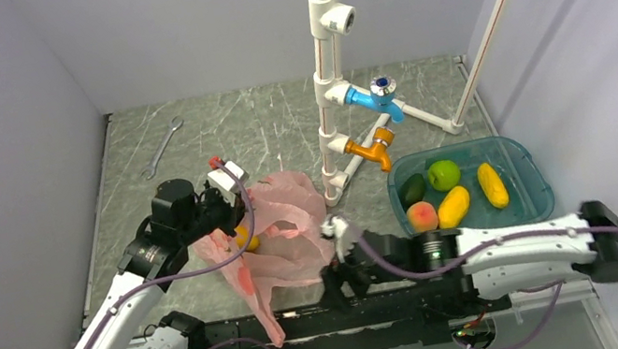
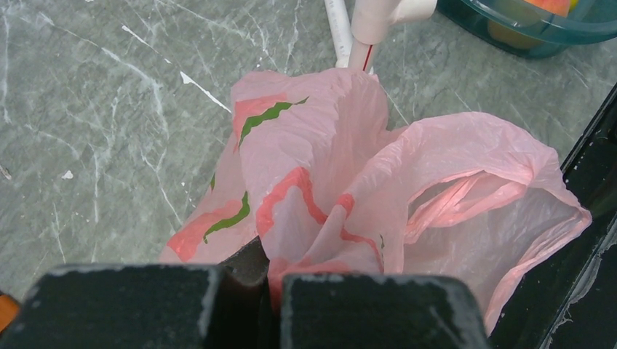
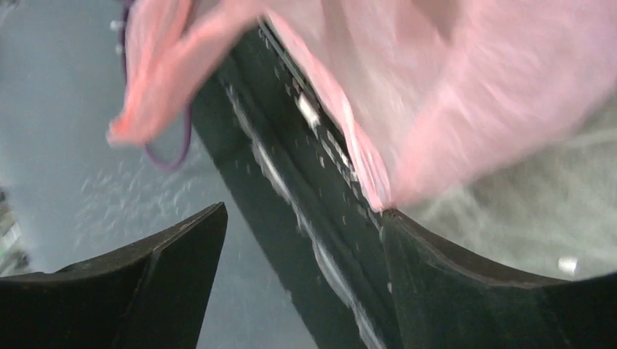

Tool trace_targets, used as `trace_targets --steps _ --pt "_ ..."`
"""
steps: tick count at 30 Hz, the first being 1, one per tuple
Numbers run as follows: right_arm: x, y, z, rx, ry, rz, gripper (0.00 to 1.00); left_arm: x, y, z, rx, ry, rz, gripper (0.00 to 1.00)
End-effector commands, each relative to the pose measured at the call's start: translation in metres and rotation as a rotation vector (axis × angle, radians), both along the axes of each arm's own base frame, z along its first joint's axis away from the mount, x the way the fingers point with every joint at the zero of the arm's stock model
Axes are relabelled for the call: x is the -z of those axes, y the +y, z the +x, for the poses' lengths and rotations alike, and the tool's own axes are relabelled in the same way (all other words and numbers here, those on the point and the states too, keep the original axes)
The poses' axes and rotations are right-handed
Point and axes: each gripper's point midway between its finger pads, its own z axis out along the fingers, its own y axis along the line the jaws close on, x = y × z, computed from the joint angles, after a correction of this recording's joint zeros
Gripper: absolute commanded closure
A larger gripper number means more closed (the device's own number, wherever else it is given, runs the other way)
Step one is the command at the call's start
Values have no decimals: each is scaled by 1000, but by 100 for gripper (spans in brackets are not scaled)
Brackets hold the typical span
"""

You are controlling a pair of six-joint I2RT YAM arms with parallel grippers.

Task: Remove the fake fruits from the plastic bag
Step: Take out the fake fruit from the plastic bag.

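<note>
My left gripper (image 1: 235, 217) is pressed shut on a bunched bit of the bag (image 1: 281, 227). I hold it like that so the thin bag is lifted and my right gripper can reach the fruit inside. The bag sits left of the tub (image 1: 527, 195), on the other side of the white pipes (image 1: 331, 147). It is pink, see-through and very crinkly, with red and green squiggles, and it flops in soft folds. One long bit hangs over the black rail (image 1: 385, 309). An orange (image 1: 247, 237) shows through the side of the bag far from the tub, right by my left gripper. It is the only fruit I can see in there. My right gripper (image 1: 333, 282) is spread wide with nothing in it. It is moving fast at the side of the bag nearest the tub, ready to grab, I think. In the tub lie shiny, smooth fruits: a round apple (image 1: 444, 174), a dark avocado (image 1: 413, 187), a peach (image 1: 422, 214) and two long yellow mangoes (image 1: 454, 205).
</note>
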Motion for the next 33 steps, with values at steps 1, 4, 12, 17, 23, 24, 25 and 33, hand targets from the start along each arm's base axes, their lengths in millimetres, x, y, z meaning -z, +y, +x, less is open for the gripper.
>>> trace_targets --steps 1,4,12,17,23,24,25,33 --pt "-82 77 46 154 -305 131 27 -19 -4 0 25 -51 -30 100" --pt "-88 110 65 195 -395 111 42 -26 -7 -7 54 -75 -56 100" --pt "-72 173 101 198 -593 84 46 -47 -6 -20 84 -167 -113 100" --pt "-34 172 143 285 -598 38 48 -50 -8 -24 110 -172 -129 100" --pt "5 184 159 253 -677 38 36 -47 -11 -23 117 -153 -125 100" --pt "12 187 162 248 -683 25 33 -45 -11 -22 115 -146 -120 100" --pt "15 190 166 246 -690 21 30 -44 -11 -21 111 -143 -118 100" --pt "60 192 192 222 -657 -8 12 -36 -11 -16 100 -116 -100 100"
